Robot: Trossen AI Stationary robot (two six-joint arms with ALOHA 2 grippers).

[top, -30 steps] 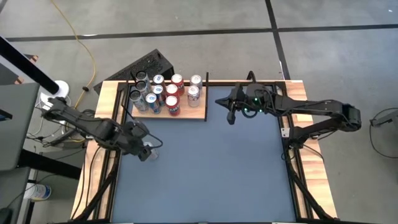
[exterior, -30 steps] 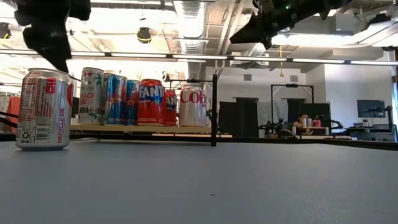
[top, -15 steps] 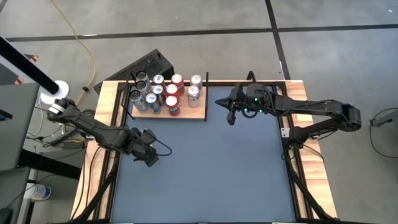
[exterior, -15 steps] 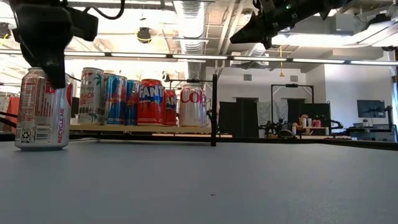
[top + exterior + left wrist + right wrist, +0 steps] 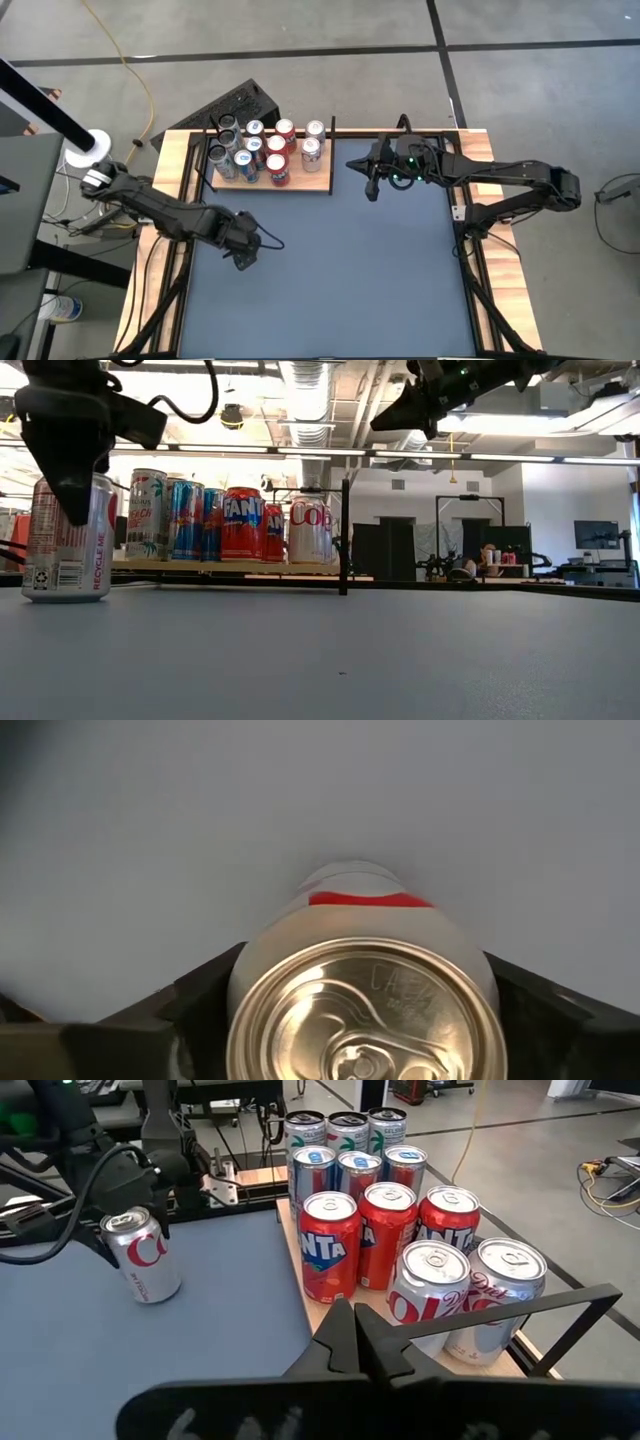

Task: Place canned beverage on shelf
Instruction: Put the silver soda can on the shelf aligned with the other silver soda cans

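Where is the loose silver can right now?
In the high view the silver can stands on the blue table's left side, in front of the shelf, hidden under the left gripper, whose fingers straddle it in the left wrist view.

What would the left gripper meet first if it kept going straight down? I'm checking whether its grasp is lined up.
The silver can standing on the blue table: the left gripper points down with a finger either side of it.

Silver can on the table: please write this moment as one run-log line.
left hand: around silver can, not closed | can: upright on table | right hand: shut, waiting beside shelf
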